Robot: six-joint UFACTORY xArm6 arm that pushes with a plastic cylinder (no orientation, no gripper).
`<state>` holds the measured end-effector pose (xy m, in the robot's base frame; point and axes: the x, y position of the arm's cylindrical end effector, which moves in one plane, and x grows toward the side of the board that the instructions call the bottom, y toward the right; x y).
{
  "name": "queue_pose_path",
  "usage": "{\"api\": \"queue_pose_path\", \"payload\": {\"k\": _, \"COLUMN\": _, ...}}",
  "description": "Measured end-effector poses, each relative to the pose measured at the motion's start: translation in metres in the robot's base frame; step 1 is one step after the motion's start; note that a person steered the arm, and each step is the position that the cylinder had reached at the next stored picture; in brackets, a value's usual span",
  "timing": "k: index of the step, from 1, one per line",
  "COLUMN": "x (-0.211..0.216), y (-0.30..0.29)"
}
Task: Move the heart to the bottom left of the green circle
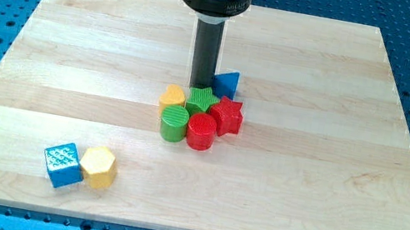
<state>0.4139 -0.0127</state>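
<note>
The yellow heart [174, 96] lies in a tight cluster near the board's middle. It touches the upper edge of the green circle [174, 124], just above it. My tip [200, 86] stands right of the heart, behind the green star [203, 99], which hides its very end. The tip is left of the blue triangle [228, 83].
A red star [227, 116] and a red circle [201, 132] complete the cluster on its right and bottom. A blue cube [62, 164] and a yellow hexagon [98, 166] sit together at the bottom left of the wooden board [333, 155].
</note>
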Motion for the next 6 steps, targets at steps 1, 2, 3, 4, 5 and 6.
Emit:
{"api": "queue_pose_path", "payload": {"k": 1, "x": 0.014, "y": -0.029}}
{"api": "queue_pose_path", "payload": {"k": 2, "x": 0.054, "y": -0.056}}
{"api": "queue_pose_path", "payload": {"k": 3, "x": 0.073, "y": -0.064}}
{"api": "queue_pose_path", "payload": {"k": 4, "x": 0.074, "y": -0.064}}
{"api": "queue_pose_path", "payload": {"k": 5, "x": 0.055, "y": -0.064}}
{"api": "queue_pose_path", "payload": {"k": 6, "x": 0.067, "y": -0.071}}
